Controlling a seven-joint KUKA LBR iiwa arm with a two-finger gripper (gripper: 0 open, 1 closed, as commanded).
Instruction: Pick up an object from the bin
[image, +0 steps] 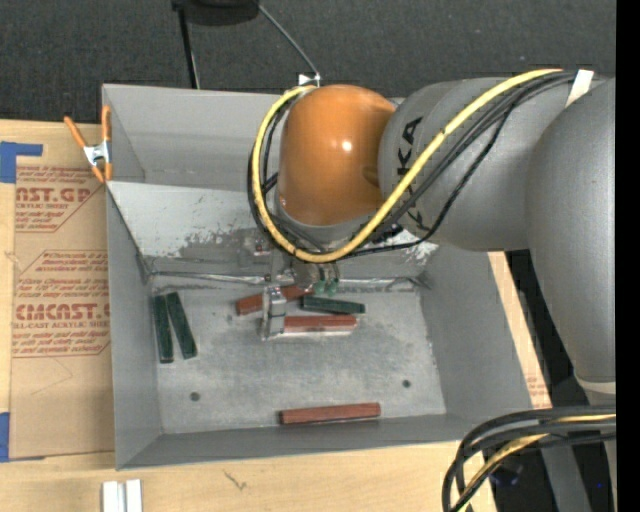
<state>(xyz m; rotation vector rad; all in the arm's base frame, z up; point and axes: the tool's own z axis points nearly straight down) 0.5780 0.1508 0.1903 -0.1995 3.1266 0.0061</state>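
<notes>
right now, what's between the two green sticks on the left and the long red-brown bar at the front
Just bare bin floor, in the camera view, between the green sticks and the red-brown bar.

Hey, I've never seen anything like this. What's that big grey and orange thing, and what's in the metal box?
One camera looks down into a grey metal bin from above, slightly sideways. The big grey shape with the orange cover is a robot arm reaching in from the right. The gripper at its tip is low at a small heap of red-brown and dark green bars near the bin's middle. Two more dark green bars lie at the left, and one red-brown bar lies near the front wall. I can't tell whether anything is held.
</notes>
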